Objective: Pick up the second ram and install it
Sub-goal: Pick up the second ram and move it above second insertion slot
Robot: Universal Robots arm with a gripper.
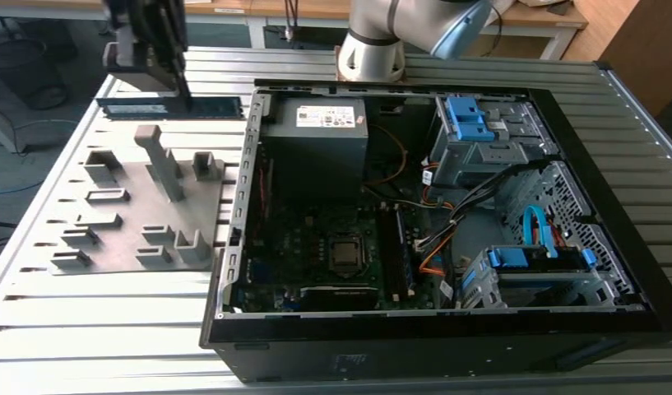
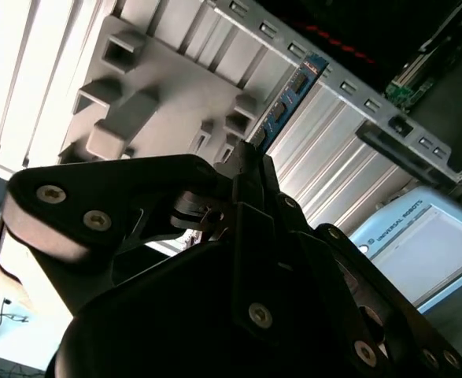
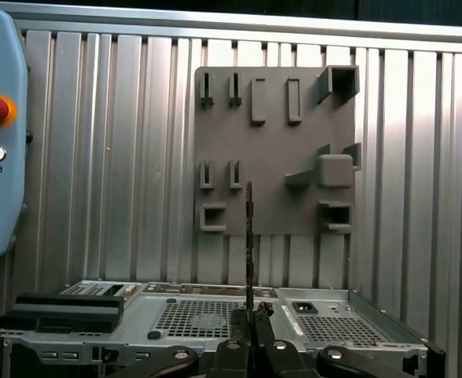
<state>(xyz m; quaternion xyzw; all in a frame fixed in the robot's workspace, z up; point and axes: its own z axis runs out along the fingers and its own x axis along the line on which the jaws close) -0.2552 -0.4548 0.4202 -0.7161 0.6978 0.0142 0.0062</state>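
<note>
I saw the jaws pinching the memory stick [image 1: 138, 108] near the grey fixture plate [image 1: 132, 216], at the exterior view's left of the open computer case [image 1: 247, 189].

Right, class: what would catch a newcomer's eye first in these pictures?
The open computer case lies in the middle of the exterior view, its inside laid bare. At that view's upper left the gripper is shut on the second ram, near the grey fixture plate.
</note>
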